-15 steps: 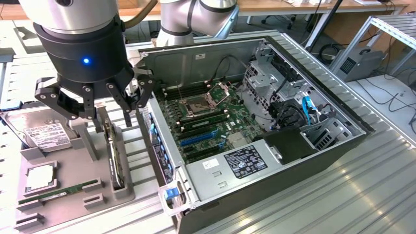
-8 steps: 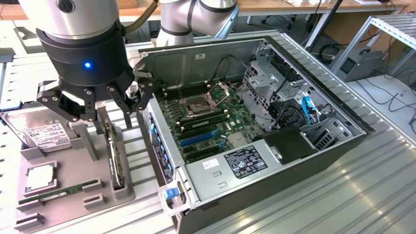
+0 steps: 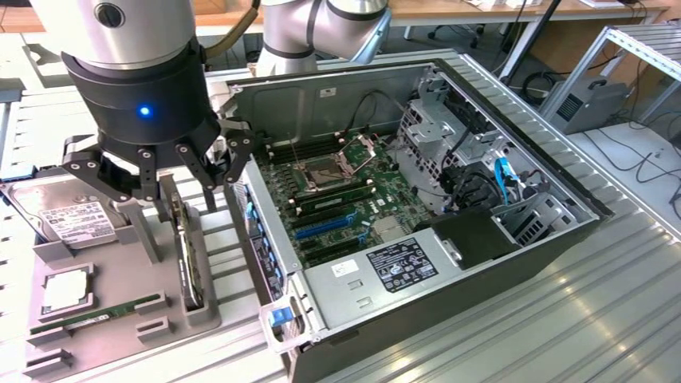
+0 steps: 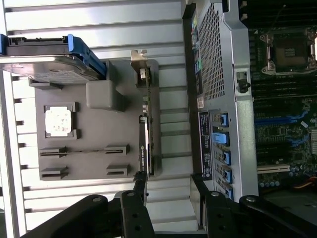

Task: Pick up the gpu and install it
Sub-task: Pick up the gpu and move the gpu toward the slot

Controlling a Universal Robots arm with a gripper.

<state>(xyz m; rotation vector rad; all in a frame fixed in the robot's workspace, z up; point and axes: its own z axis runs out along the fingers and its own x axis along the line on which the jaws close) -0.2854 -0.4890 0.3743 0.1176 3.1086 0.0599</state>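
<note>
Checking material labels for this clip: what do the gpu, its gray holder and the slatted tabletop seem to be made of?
The gpu: black-faced card, likely plastic, with a pale bare-metal bracket at one end. The gray holder: probably plastic, matte and uniform, no glare. The slatted tabletop: likely aluminium, brushed silver grooves with soft reflections.

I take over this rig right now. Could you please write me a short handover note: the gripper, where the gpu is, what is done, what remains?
Gripper: open, empty, hovering just above the gpu.
Gpu: stands on edge in the grey holder, beside the open computer case.
Done: nothing; the gpu is not yet lifted.
Left: the pick-up and the install on the motherboard, whose blue slots look free.
</note>
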